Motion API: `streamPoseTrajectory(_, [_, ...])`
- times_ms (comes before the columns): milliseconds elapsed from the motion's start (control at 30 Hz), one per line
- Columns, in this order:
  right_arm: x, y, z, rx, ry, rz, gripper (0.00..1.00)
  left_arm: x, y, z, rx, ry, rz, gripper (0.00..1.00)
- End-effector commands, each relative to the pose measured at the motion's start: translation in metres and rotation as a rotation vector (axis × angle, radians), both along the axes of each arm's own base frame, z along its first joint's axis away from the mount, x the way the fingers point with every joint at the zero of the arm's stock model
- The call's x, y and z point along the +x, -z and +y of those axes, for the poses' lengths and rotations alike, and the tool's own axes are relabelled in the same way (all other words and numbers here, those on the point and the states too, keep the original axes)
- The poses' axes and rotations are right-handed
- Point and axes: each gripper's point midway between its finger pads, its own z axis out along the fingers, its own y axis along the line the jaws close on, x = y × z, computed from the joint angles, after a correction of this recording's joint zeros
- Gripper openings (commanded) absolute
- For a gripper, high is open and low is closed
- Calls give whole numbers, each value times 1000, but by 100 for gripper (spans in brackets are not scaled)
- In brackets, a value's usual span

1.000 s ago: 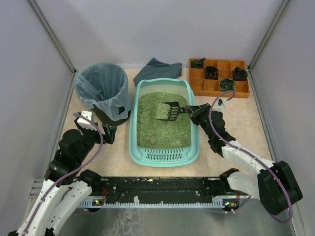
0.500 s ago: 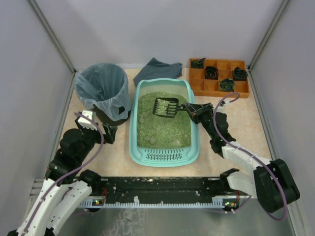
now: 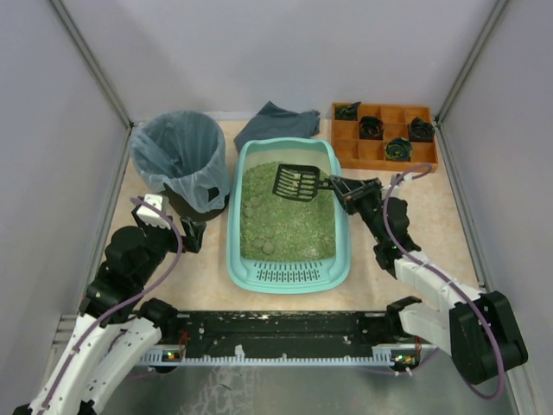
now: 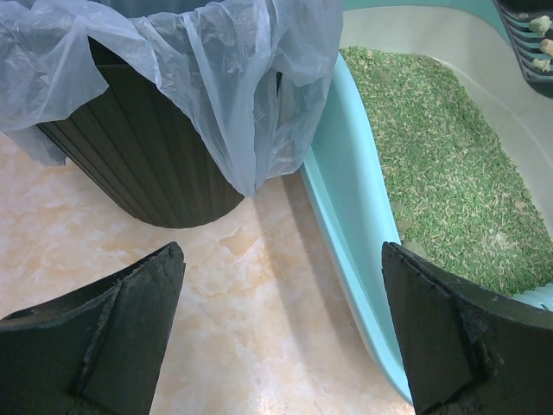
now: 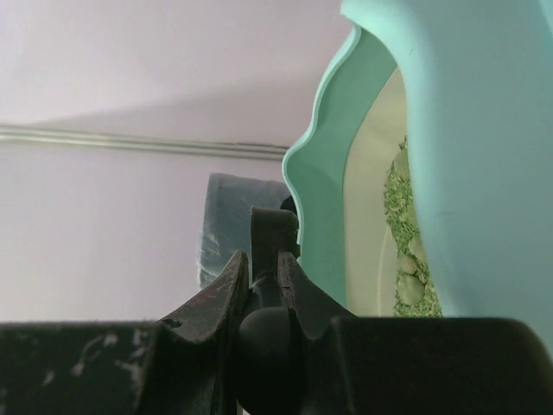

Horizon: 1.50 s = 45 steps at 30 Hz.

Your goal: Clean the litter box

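The turquoise litter box (image 3: 234,232) lies mid-table, holding green litter (image 3: 298,226) with pale clumps (image 3: 259,226) along its left side. My right gripper (image 3: 344,192) hovers over the box's right rim, shut on the handle of a black slotted scoop (image 3: 296,183) raised above the litter. In the right wrist view the gripper (image 5: 263,262) pinches the scoop handle (image 5: 275,232) beside the litter box rim (image 5: 321,199). My left gripper (image 4: 281,259) stands open over bare table between the bin (image 4: 147,156) and the litter box wall (image 4: 346,203). The scoop's corner (image 4: 529,43) carries pale clumps.
A round dark bin lined with a bluish bag (image 3: 177,156) stands left of the box. A grey cloth (image 3: 278,121) lies behind the box. An orange compartment tray (image 3: 346,143) with dark items sits back right. Walls close in on three sides.
The right gripper has lifted the scoop out of the litter and carried it slightly toward the back of the box. The left arm has not moved.
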Motion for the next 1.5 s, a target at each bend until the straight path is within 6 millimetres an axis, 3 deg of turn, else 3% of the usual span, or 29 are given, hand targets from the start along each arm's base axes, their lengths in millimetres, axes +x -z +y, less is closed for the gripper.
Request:
streamPoseTrajectory(0, [-2,-37,19,-69,-70,-101,0,2,-7,1,-6,-2,-30,100])
streamPoseTrajectory(100, [0,-29,2,-65,15,-71,0,1,-5,-1,-3,4,-21,100])
streamPoseTrajectory(233, [3,-31,16,-106,-49,-79,0,1,-8,2,-9,-8,-36,100])
streamPoseTrajectory(500, [24,-1,8,-378,61,66,0,1,-8,2,-9,-5,-34,100])
streamPoseTrajectory(667, [35,18,22,-538,71,116,0,1,-8,1,-9,-4,-33,100])
streamPoseTrajectory(1200, [85,76,64,-735,32,231,0,1,-8,2,-9,-8,-34,100])
streamPoseTrajectory(1467, [95,98,91,-846,-15,285,0,1,-8,2,-9,-7,-33,100])
